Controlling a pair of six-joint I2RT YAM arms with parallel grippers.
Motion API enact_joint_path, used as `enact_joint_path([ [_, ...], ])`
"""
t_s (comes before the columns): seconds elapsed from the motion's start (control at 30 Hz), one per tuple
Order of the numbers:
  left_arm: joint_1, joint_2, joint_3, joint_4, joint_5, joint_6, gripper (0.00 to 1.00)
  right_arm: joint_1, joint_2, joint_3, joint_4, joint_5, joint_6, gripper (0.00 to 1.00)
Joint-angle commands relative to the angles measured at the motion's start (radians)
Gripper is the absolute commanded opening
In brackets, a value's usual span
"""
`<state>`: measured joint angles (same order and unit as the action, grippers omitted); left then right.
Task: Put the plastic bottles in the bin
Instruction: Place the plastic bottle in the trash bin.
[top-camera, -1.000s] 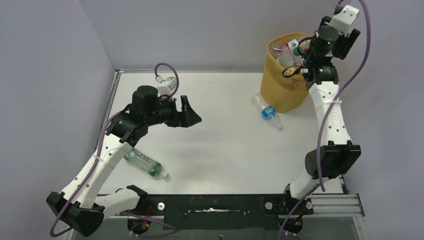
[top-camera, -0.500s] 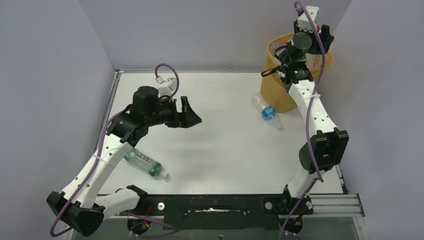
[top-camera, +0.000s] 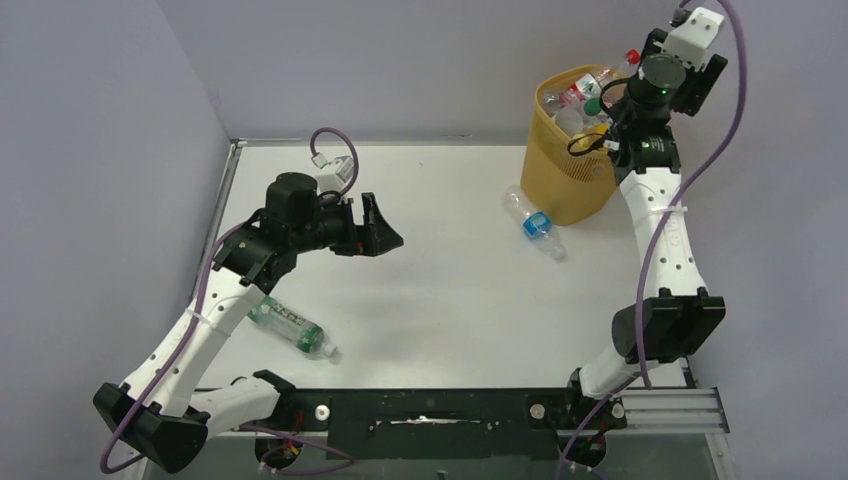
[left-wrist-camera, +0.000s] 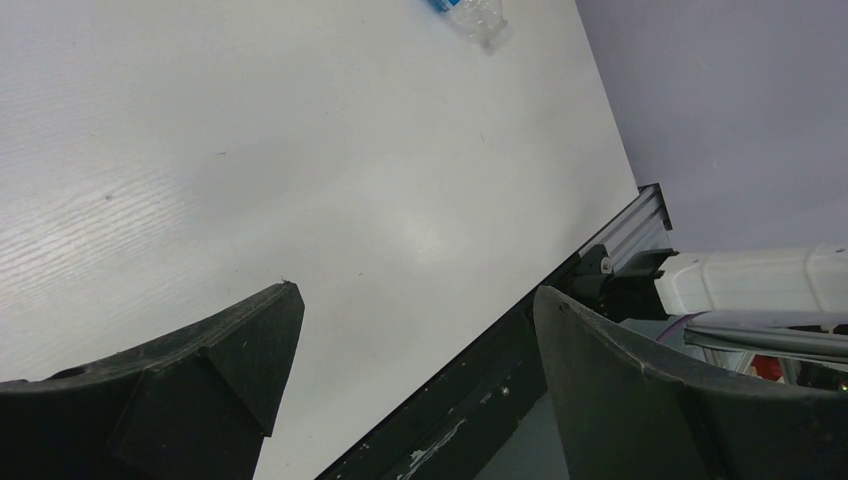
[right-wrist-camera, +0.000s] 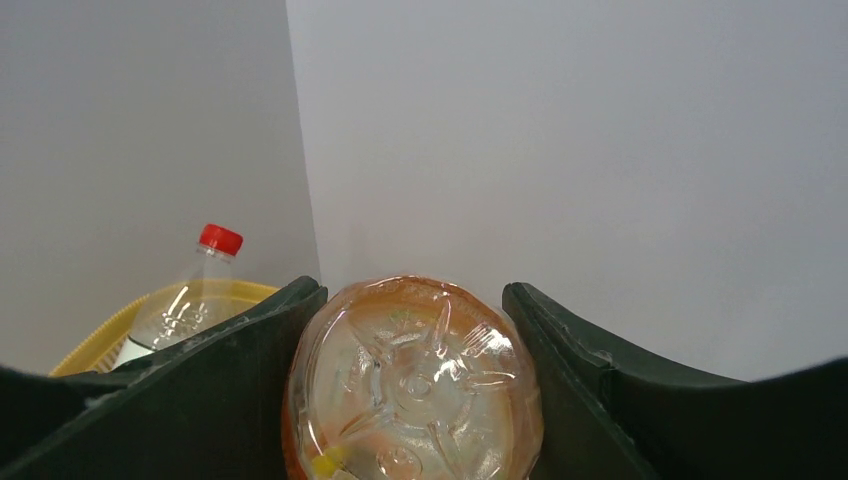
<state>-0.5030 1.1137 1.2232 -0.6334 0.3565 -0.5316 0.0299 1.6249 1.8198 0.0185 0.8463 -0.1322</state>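
The yellow-orange bin (top-camera: 560, 185) stands at the table's far right and holds several bottles (top-camera: 575, 100). My right gripper (top-camera: 612, 108) is above its right rim, shut on an orange-tinted bottle whose base (right-wrist-camera: 415, 390) fills the gap between the fingers. A red-capped bottle (right-wrist-camera: 190, 300) sticks up out of the bin, whose rim (right-wrist-camera: 95, 345) shows beside it. A clear blue-labelled bottle (top-camera: 535, 224) lies on the table just left of the bin, also at the top of the left wrist view (left-wrist-camera: 470, 12). A green-labelled bottle (top-camera: 290, 328) lies under my left arm. My left gripper (top-camera: 385, 228) is open and empty.
Grey walls close in the table on the left, back and right. The bin stands close to the back right corner. The black front rail (top-camera: 430, 410) and both arm bases run along the near edge.
The right arm swung left over the bin half a second ago and has swung back to the right rim, still holding the bottle. The left arm and the loose bottles have not moved.
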Motion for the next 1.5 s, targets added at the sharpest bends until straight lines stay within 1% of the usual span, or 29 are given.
enact_joint_path([
  [0.0, -0.003, -0.008, 0.023, 0.045, 0.015, 0.002, 0.87, -0.009, -0.09, 0.075, -0.086, -0.073, 0.113, 0.51],
  [0.1, -0.005, -0.009, 0.017, 0.055, 0.015, -0.002, 0.87, -0.012, -0.101, 0.089, -0.094, -0.074, 0.107, 0.51],
  [0.2, -0.006, -0.017, 0.0, 0.067, 0.015, -0.009, 0.87, -0.02, -0.093, 0.083, -0.049, -0.057, 0.079, 0.51],
  [0.3, -0.007, -0.031, -0.02, 0.083, 0.015, -0.018, 0.87, -0.023, -0.082, 0.054, 0.059, -0.006, 0.016, 0.51],
  [0.37, -0.007, -0.038, -0.032, 0.091, 0.016, -0.023, 0.87, -0.028, -0.071, 0.039, 0.127, -0.006, -0.02, 0.51],
  [0.53, -0.008, -0.04, -0.041, 0.095, 0.011, -0.02, 0.87, -0.029, -0.001, 0.055, 0.228, 0.026, -0.116, 0.52],
  [0.6, -0.008, -0.038, -0.041, 0.094, 0.013, -0.016, 0.87, -0.03, 0.023, 0.059, 0.251, 0.029, -0.128, 0.53],
  [0.8, -0.008, -0.041, -0.045, 0.088, 0.009, -0.011, 0.87, -0.03, 0.104, 0.114, 0.213, 0.045, -0.092, 0.55],
  [0.9, -0.008, -0.044, -0.051, 0.086, 0.007, -0.011, 0.87, -0.029, 0.153, 0.167, 0.176, 0.075, -0.077, 0.55],
  [1.0, -0.007, -0.047, -0.054, 0.081, 0.003, -0.01, 0.87, -0.031, 0.186, 0.173, 0.149, 0.101, -0.053, 0.57],
  [1.27, -0.006, -0.043, -0.06, 0.083, 0.002, -0.007, 0.87, -0.055, 0.163, 0.103, 0.05, 0.076, 0.094, 0.62],
  [1.33, -0.008, -0.041, -0.062, 0.087, 0.004, -0.008, 0.87, -0.058, 0.166, 0.106, 0.026, 0.057, 0.101, 0.64],
  [1.47, -0.007, -0.034, -0.066, 0.095, 0.007, -0.008, 0.87, -0.059, 0.19, 0.14, -0.036, 0.023, 0.109, 0.63],
])
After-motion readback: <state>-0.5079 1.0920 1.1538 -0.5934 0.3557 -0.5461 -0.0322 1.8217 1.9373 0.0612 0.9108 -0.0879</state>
